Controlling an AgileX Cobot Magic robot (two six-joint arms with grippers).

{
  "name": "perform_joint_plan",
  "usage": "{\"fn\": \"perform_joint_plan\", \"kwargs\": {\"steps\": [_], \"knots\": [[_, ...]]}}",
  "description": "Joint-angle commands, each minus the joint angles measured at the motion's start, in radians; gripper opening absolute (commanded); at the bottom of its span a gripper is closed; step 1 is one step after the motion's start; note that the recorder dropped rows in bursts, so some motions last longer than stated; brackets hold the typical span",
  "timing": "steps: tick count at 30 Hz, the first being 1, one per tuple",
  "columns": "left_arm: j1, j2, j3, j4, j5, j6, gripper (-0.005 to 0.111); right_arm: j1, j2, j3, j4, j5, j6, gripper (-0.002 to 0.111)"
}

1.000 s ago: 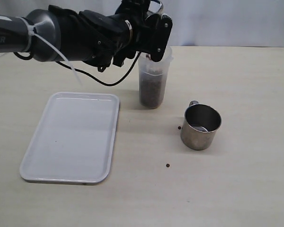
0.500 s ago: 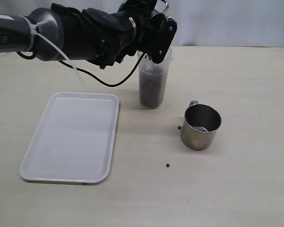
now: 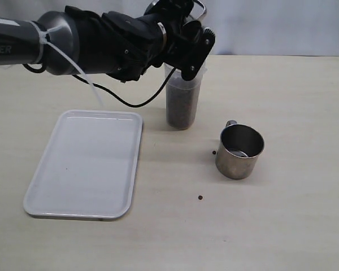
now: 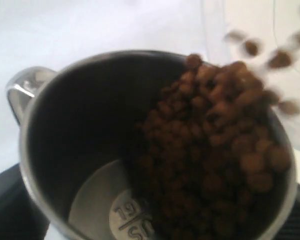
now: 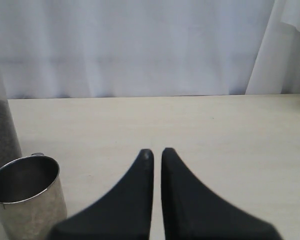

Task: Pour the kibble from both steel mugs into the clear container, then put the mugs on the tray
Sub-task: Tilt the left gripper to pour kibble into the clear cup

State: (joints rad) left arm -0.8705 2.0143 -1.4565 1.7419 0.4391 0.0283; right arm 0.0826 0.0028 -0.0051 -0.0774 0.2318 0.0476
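Note:
My left gripper (image 3: 187,44) is shut on a steel mug (image 4: 85,130), holding it tipped over the rim of the clear container (image 3: 181,101). In the exterior view the gripper hides most of that mug. Kibble (image 4: 215,150) slides across the mug's lip, with blurred pellets falling past it. The container is well over half full of kibble (image 3: 181,110). The other steel mug (image 3: 240,151) stands upright on the table at the right, also seen in the right wrist view (image 5: 25,195). The white tray (image 3: 85,164) lies bare at the left. My right gripper (image 5: 156,150) is shut on nothing, out of the exterior view.
Two stray pellets lie on the table, one (image 3: 200,197) in front of the container and one (image 3: 213,152) just left of the standing mug. The left arm and its cable (image 3: 118,99) hang above the table behind the tray. A white curtain backs the table.
My left gripper has rolled further and shifted slightly right over the container, tipping the mug more. The kibble level in the container has risen. The standing mug and tray have not moved.

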Motion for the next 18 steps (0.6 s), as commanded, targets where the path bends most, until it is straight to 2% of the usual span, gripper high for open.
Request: {"fn": "perform_joint_plan", "kwargs": {"steps": [1, 18], "knots": [[-0.003, -0.008, -0.011, 0.003, 0.022, 0.027, 0.000, 0.002, -0.003, 0.005, -0.013, 0.005, -0.002, 0.004], [-0.003, -0.008, -0.013, 0.003, 0.018, 0.109, 0.000, 0.002, -0.003, 0.005, -0.013, 0.005, -0.002, 0.004]]}}
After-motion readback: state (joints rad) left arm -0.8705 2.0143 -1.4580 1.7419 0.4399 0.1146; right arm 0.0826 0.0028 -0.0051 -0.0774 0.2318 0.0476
